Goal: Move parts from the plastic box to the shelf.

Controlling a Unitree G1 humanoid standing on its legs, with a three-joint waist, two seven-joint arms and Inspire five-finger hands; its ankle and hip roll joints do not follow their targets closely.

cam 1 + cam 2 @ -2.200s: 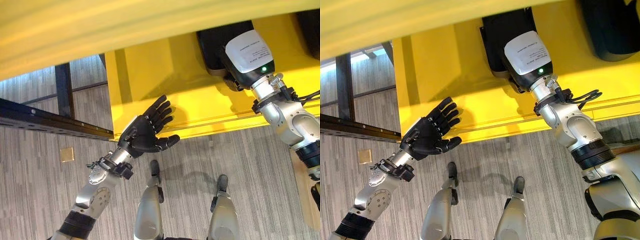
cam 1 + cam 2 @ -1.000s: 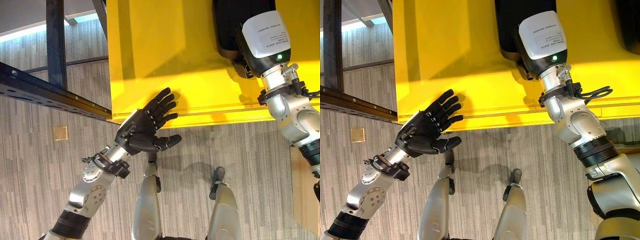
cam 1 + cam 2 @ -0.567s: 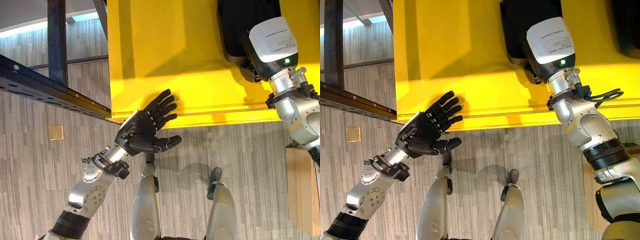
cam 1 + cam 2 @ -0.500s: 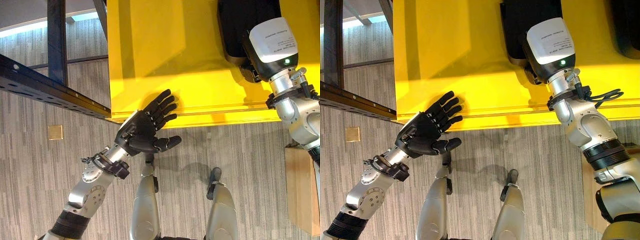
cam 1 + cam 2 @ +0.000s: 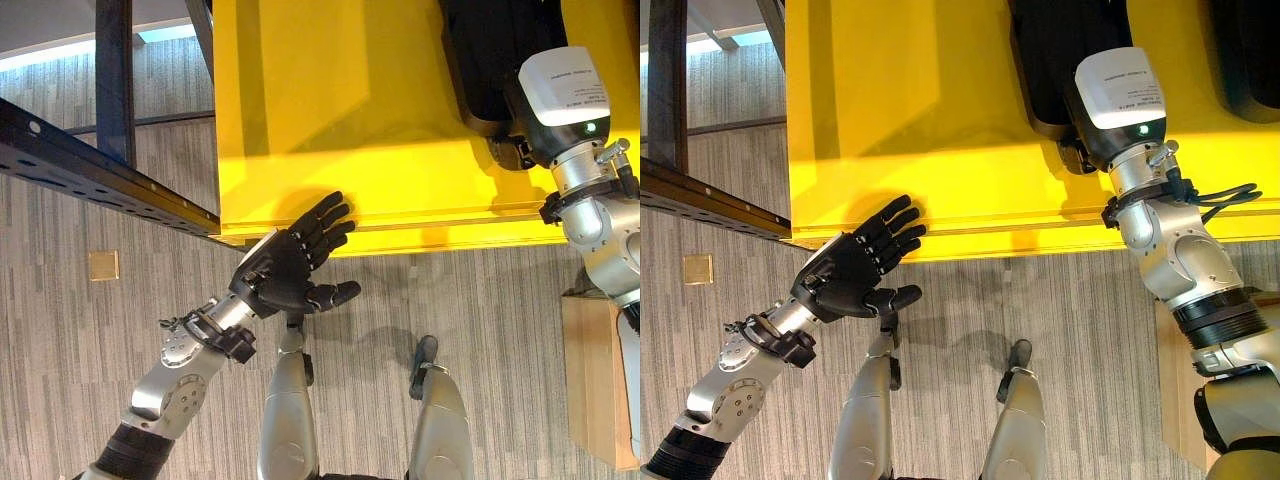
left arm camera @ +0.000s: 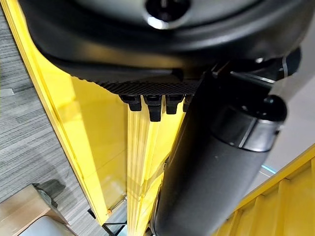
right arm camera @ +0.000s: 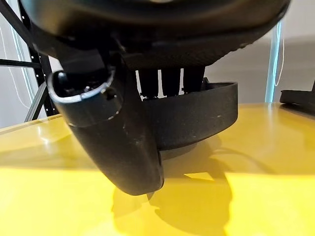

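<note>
1. Your right hand (image 7: 123, 142) is at a black part (image 7: 197, 115) on the yellow shelf (image 5: 890, 100). In its wrist view the thumb lies against the part's near face and the fingers (image 7: 170, 81) drop behind its raised rim. Their tips are hidden there, so you cannot tell whether the hand is clamped on the part or only resting against it.
2. That black part lies flat on the shelf, set back from the front edge and right of the middle. Its near end is just left of your right hand.
3. A second black part (image 5: 1243, 60) lies on the shelf beside the first, further towards the shelf's right side and apart from it.
4. Your left hand (image 5: 280, 270) is held palm inward with fingers straight and spread, thumb out to the side, holding nothing. It sits at the shelf's front edge close to the front-left corner; you cannot tell whether the fingertips touch the edge.
5. Left of the shelf a dark metal beam (image 5: 100, 165) runs slantwise above the floor.
6. A light brown block (image 5: 600, 370) stands on the floor below the shelf's front edge, under your right arm.
</note>
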